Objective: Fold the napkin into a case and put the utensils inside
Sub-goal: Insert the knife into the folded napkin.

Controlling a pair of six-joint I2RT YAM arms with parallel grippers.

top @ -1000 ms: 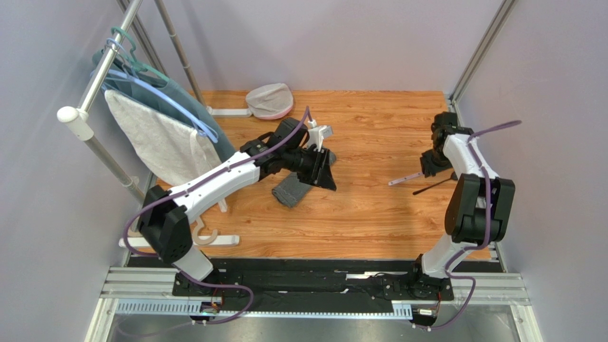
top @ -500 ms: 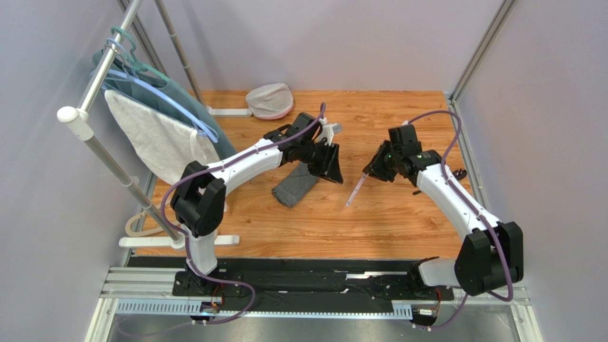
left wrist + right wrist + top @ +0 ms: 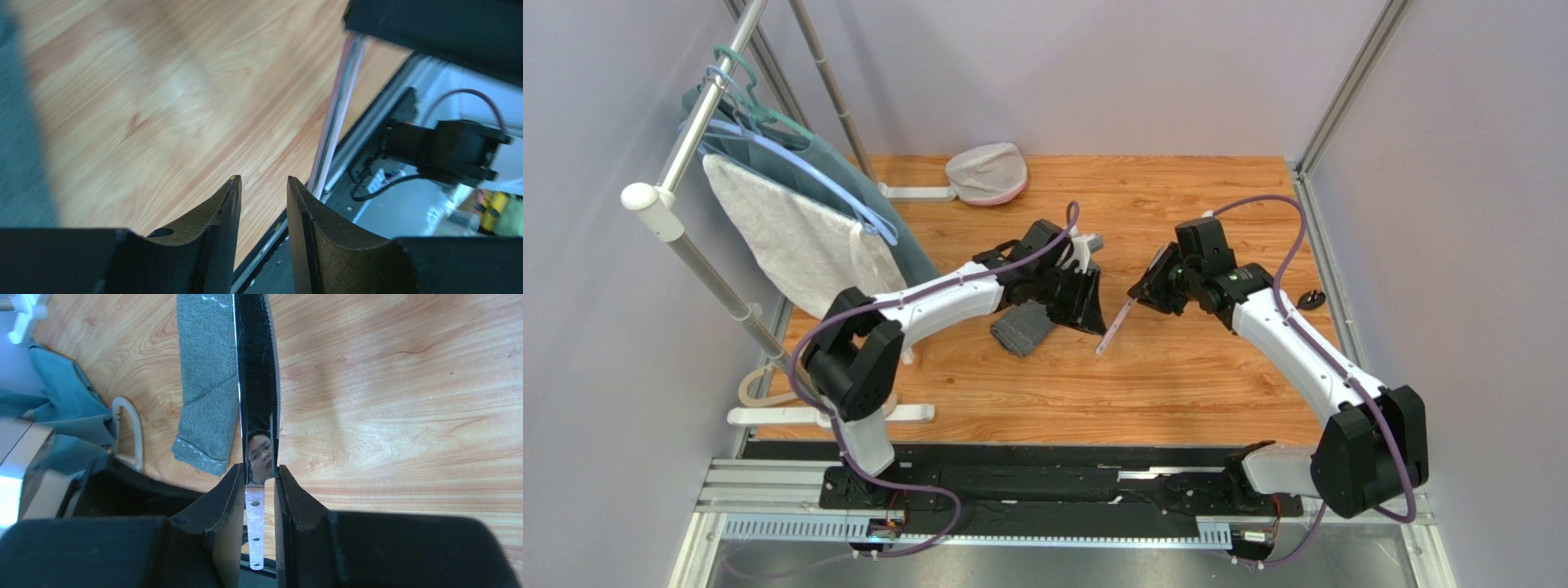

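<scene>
Lying flat on the table (image 3: 1192, 374), the case (image 3: 1020, 328) is a narrow folded strip of dark grey cloth located left of centre. One short end faces the near-left. The other end is covered by the left arm in the top view.

The left gripper (image 3: 264, 179) hangs over that covered end. In the left wrist view its fingers stand apart with a clear gap. Only bare wood and the table's edge show between them, and nothing is held. The grey cloth appears as a blur at the left edge of that view.

The silver utensil (image 3: 1114, 327) is just to the right of the case and is angled with its free end toward the near-left. The right gripper (image 3: 259, 471) has its fingers closed on the middle of this piece. In the right wrist view the polished blade projects straight out from between the fingers and runs alongside the long edge of the case. Whether the blade touches the cloth cannot be determined.

A small dark item (image 3: 1312, 298) lies near the right edge of the table; it is too small to identify.

A rack (image 3: 707, 110) on the left side carries a white towel (image 3: 799, 239) and a teal garment (image 3: 824, 159). A pale rounded item (image 3: 987, 172) rests at the far edge of the table.
</scene>
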